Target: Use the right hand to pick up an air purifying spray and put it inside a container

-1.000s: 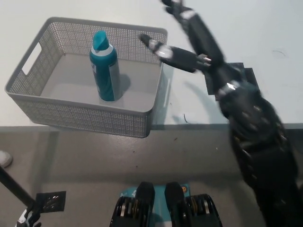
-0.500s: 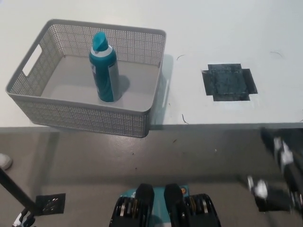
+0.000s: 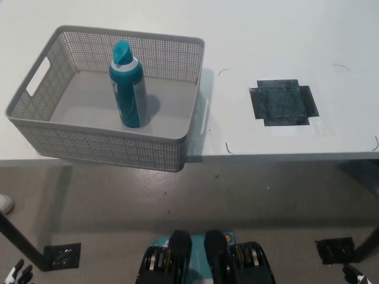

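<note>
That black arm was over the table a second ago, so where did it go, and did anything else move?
The right arm pulled back off the table, down toward the robot's lower right; now only a sliver of the right hand shows at the bottom edge. It let go of nothing in this span. The spray can stands upright in the grey basket as before. The left hand stays low at bottom left.

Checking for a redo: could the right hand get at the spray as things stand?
Probably yes. The spray stands upright in the open-topped basket, nothing over it. The right hand is barely in view, low at the bottom right.
</note>
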`<state>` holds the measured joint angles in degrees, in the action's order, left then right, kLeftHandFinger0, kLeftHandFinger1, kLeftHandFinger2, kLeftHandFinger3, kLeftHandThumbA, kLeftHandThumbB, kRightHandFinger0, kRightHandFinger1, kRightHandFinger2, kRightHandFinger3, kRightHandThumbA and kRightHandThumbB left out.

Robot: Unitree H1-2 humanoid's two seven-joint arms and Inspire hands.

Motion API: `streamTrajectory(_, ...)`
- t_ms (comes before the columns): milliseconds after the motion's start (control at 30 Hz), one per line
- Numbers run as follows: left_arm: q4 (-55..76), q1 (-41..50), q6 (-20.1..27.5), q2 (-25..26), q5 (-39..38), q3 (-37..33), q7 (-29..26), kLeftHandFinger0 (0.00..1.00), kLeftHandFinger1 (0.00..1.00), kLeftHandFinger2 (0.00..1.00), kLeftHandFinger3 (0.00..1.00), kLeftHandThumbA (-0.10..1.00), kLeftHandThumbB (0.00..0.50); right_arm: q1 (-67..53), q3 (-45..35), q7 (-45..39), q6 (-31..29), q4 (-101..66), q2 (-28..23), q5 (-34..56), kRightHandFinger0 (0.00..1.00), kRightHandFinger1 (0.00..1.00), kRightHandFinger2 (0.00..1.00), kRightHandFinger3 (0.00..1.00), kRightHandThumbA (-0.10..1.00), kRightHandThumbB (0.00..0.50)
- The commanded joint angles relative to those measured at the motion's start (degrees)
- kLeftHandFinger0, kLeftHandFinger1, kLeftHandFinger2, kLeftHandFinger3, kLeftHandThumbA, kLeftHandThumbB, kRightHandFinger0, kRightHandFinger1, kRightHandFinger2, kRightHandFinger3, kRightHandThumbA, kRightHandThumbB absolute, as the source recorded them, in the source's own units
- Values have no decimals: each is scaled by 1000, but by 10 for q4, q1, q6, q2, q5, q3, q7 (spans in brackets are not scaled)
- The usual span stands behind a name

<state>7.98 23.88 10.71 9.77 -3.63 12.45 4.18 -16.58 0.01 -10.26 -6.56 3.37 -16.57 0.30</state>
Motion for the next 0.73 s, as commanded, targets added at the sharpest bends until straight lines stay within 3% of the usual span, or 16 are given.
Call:
streamTrajectory(0,4,2,34,13,-8,6,2,1000,1000,1000,1000,1000,386,9,-7,-11,-43,-7,0,24,1000,1000,1000,1000,1000,299)
streamTrajectory(67,3,5,37,12,-7,6,3,1000,1000,1000,1000,1000,370,5,-6,-13,-48,-7,-1,24,1000,1000,1000,1000,1000,284)
streamTrajectory(133,6,6,28,13,-12,3,8,1000,1000,1000,1000,1000,395,2,-8,-15,-46,-7,-3,29,1000,1000,1000,1000,1000,313)
streamTrajectory(333,15,9,31,13,-5,3,7,1000,1000,1000,1000,1000,404,8,-5,-12,-49,-5,-6,19,1000,1000,1000,1000,1000,317)
streamTrajectory(600,9,5,34,12,-8,4,6,1000,1000,1000,1000,1000,381,7,-5,-12,-49,-9,-6,20,1000,1000,1000,1000,1000,302)
streamTrajectory(700,5,2,34,12,-10,4,7,1000,1000,1000,1000,1000,382,10,-6,-13,-48,-8,-6,22,1000,1000,1000,1000,1000,330)
